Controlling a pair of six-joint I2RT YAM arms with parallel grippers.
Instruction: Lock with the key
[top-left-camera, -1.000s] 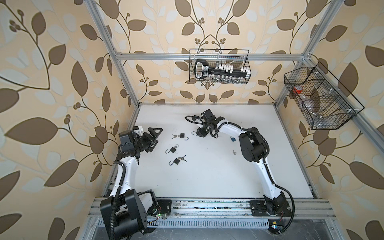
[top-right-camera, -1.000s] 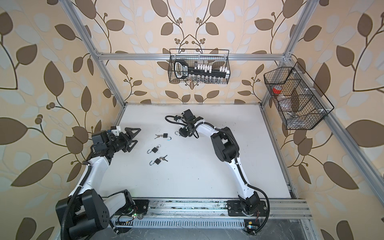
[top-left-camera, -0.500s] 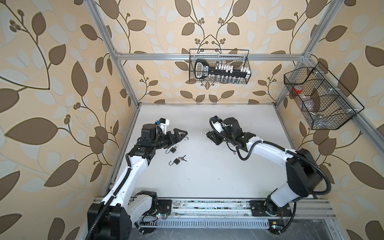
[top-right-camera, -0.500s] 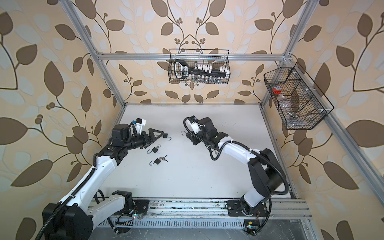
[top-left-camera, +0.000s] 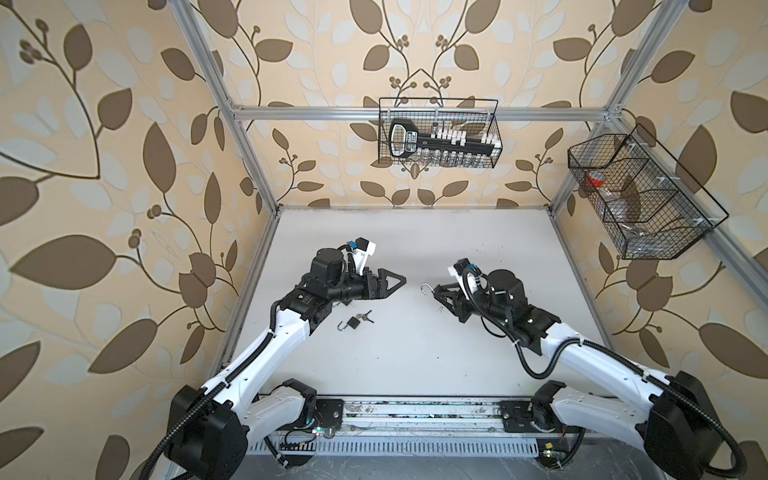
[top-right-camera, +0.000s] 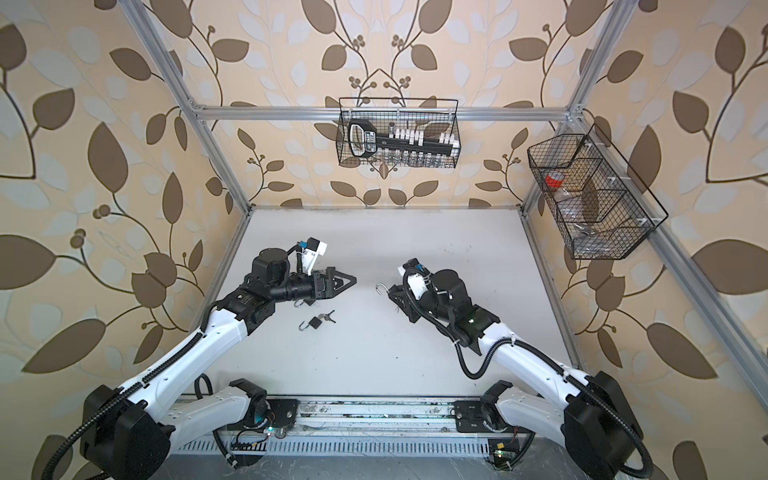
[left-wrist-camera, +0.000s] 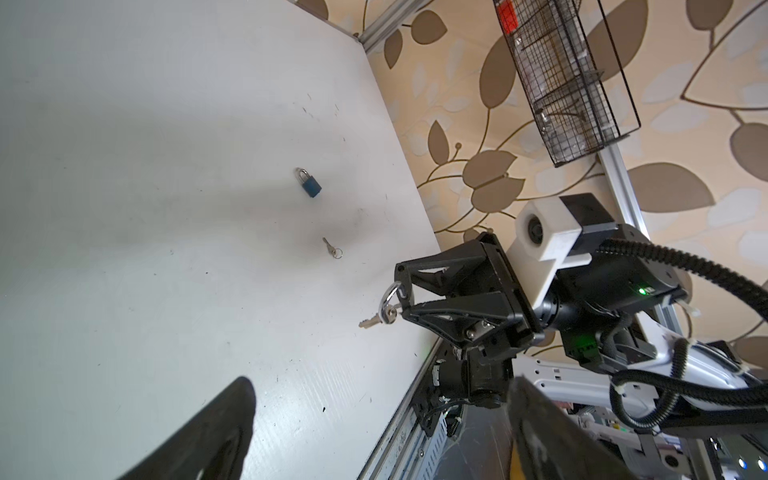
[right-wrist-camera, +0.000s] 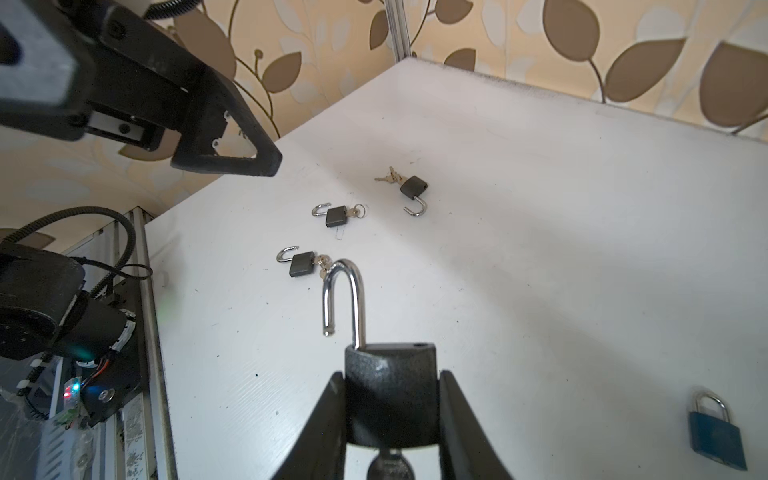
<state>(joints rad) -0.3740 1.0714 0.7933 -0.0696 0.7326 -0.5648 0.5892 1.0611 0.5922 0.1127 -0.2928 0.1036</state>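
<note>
A black padlock sits between the fingers of my right gripper, which is shut on its body. Its silver shackle stands swung open, and the head of a key shows under the body. In both top views this gripper hangs above the table's middle, with the shackle pointing at my left gripper. The left gripper is open and empty, facing the lock from a short gap away. In the left wrist view a key dangles below the held shackle.
Three more open black padlocks with keys lie on the white table: one nearest, one behind it, one furthest. A shut blue padlock and a loose key lie under the right arm. Wire baskets hang on the walls.
Both arms have swung in toward the table's middle. The right gripper carried its padlock up and away from the back. The left gripper moved right, past the lying padlocks.
</note>
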